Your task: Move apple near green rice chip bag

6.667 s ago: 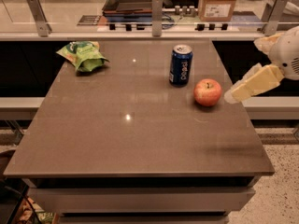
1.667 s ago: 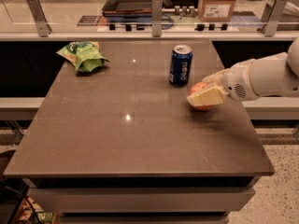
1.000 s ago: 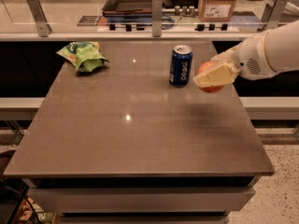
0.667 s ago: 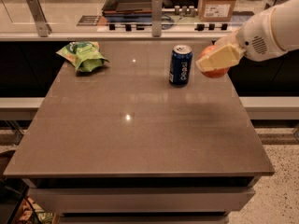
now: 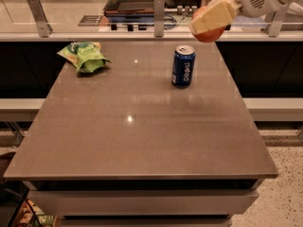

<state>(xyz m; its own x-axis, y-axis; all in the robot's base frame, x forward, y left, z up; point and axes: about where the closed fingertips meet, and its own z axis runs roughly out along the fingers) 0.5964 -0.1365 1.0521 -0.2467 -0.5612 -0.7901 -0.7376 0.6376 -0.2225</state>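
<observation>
Currently the gripper is clamped on the apple, aloft right of the can; delivery to the chip bag, left of the can, is outstanding.

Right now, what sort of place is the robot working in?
Probably an office break area or kitchenette: a grey-brown table holds a blue soda can and green rice chip bag, with a counter behind. The gripper holds the apple aloft at upper right.

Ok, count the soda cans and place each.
1. The blue soda can stands upright on the table, back right; the gripper holds the apple aloft, right of it. None seems hidden.
</observation>
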